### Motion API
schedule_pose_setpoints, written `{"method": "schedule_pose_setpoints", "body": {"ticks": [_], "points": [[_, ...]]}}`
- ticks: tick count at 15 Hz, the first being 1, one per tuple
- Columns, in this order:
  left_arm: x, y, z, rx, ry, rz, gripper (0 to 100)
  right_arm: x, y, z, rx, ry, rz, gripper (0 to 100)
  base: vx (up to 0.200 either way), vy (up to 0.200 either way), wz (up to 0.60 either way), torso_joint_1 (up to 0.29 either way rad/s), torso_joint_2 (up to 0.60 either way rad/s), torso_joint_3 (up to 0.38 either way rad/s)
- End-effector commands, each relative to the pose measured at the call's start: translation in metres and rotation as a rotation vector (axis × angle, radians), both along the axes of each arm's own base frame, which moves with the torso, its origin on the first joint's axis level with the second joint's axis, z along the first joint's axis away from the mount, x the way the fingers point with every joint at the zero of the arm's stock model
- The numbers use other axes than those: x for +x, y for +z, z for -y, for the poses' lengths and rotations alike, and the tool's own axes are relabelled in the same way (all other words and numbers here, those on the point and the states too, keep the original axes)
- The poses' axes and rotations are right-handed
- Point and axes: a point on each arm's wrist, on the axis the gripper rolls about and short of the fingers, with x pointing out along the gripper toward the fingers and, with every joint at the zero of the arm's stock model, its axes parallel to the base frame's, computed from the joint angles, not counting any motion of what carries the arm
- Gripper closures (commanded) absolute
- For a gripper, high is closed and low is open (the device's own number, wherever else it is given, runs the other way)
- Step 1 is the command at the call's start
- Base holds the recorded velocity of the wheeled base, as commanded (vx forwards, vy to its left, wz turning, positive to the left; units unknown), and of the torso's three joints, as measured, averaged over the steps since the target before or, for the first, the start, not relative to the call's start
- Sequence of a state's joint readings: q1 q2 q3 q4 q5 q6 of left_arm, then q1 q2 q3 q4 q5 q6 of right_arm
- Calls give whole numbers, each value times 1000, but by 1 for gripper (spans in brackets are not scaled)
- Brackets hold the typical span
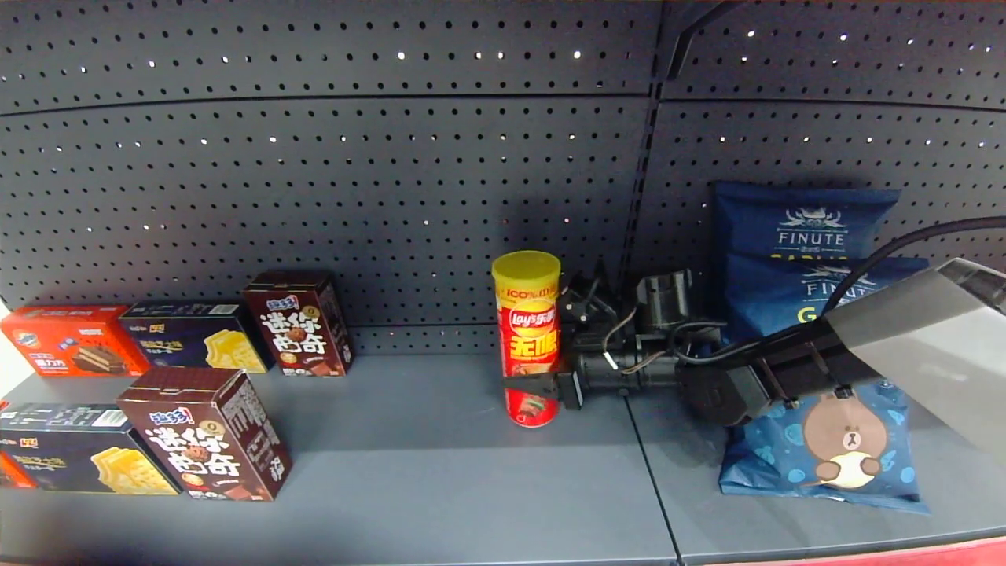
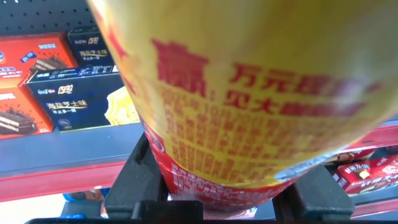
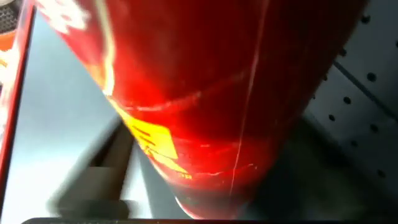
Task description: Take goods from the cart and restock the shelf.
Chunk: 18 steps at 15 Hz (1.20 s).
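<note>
- Jaws of my right gripper are closing low on the chip can. One finger crosses the can's front and the other is hidden behind it.
- That can stands upright on the grey shelf, close to the pegboard back, with its yellow lid on top.
- My right arm comes in from the right, stretched nearly level just above the board with the wrist pointing left. It crosses in front of the blue snack bags.
- A bear bag sits in front of those; my arm covers its upper part.
- From the right wrist camera I get the can's red wall up close and blurred, so I cannot make out its print. One finger is a dark smear beside it.
- My left gripper is closed on a second can, yellow with a red band at one end. The black fingers press on either side of it, and one end of the can runs out of frame.
- Behind it I see a red box and a navy box on the grey shelf.
- Well left of the chip can stand brown boxes, and the boxes at the frame's left edge are cut off.
</note>
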State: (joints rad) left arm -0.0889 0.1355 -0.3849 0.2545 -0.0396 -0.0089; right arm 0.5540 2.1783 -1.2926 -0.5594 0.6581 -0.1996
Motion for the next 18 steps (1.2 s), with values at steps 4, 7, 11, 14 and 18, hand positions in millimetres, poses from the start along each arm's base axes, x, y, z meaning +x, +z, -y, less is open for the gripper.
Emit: {"method": "schedule_pose_setpoints", "body": {"ticks": [4, 7, 11, 14, 18], "points": [[-5, -6, 0, 0, 0, -4, 100, -13, 14, 3, -9, -57, 19, 100, 0, 0, 0, 0, 0, 0], [-5, -5, 0, 0, -2, -1, 100, -38, 32, 11, 5, -104, -3, 100, 0, 0, 0, 0, 0, 0], [-8, 0, -1, -2, 3, 23, 100, -84, 60, 26, 24, -119, 5, 100, 0, 0, 0, 0, 0, 0], [-14, 12, -1, -6, 10, 66, 100, -116, 67, 43, 28, -125, 6, 100, 0, 0, 0, 0, 0, 0], [-19, 26, -2, -12, 39, 104, 100, -128, 51, 51, 81, -177, 77, 100, 0, 0, 0, 0, 0, 0]]}}
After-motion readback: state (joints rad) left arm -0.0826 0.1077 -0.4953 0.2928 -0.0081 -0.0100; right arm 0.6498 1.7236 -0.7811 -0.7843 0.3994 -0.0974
